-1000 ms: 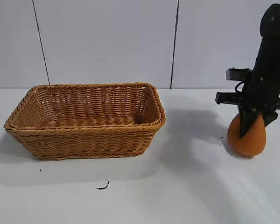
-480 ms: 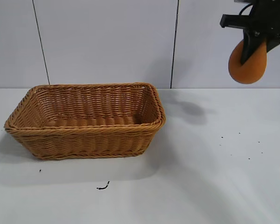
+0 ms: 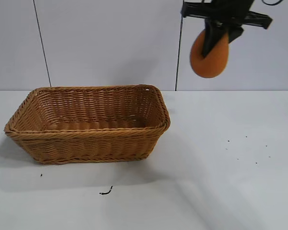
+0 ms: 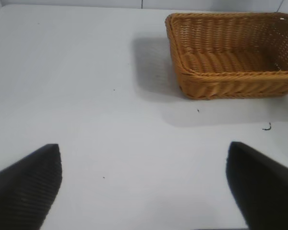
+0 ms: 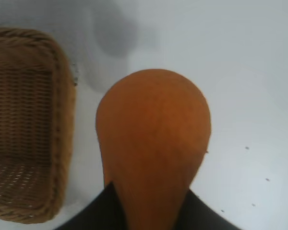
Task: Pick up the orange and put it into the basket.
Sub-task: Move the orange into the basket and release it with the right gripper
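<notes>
The left gripper (image 4: 144,191) is sitting wide apart over bare table, idle. The basket (image 3: 89,132) is standing empty at the left. The right gripper (image 3: 216,36) is clamping the orange (image 3: 210,57) high above the table, just right of the basket; carrying over and releasing are left

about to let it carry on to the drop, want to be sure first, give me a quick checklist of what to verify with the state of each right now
1. Right claw shut on the orange: ok, the fruit hangs from it, high above the table.
2. Orange over the basket: not ok, it is right of the basket's right rim.
3. Basket free to receive: ok, nothing lies inside it in the exterior view.
4. Basket upright on the table: ok.
5. Left claw out of the way: ok, open, over bare table away from the basket.
6. How firm the grip is: cannot tell.
</notes>
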Available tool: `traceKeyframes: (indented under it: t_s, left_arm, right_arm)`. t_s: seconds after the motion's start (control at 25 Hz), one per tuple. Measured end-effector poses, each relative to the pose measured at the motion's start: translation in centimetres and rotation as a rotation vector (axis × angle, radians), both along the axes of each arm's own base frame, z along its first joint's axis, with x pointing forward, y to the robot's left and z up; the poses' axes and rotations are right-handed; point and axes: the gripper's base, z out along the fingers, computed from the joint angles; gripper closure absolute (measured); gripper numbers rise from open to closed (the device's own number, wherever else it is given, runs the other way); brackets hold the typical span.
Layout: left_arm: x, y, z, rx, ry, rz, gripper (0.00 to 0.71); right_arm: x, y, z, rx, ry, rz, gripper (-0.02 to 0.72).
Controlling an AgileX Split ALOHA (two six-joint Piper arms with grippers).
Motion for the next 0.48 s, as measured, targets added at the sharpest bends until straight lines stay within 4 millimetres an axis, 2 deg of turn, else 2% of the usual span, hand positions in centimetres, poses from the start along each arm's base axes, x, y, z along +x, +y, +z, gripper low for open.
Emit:
traceKeyframes:
  t_s: [0.08, 0.28, 0.4, 0.44, 0.48]
  left_arm:
    - [0.0, 0.0, 0.0, 0.000, 0.000, 0.000, 0.044]
    - [0.0, 0.0, 0.0, 0.000, 0.000, 0.000, 0.044]
    - [0.0, 0.0, 0.0, 0.000, 0.000, 0.000, 0.044]
    - [0.0, 0.0, 0.0, 0.000, 0.000, 0.000, 0.044]
    - [0.0, 0.0, 0.0, 0.000, 0.000, 0.000, 0.044]
  right_arm:
    - [-0.3, 2.4, -1.5, 0.013, -0.009, 0.029, 0.650]
    - [0.0, 6.0, -6.5, 0.024, -0.016, 0.068, 0.650]
    - [0.3, 6.9, -9.6, 0.021, 0.007, 0.061, 0.650]
    - [0.3, 6.9, -9.6, 0.021, 0.007, 0.061, 0.650]
    - [0.4, 7.0, -11.1, 0.007, 0.030, 0.058, 0.650]
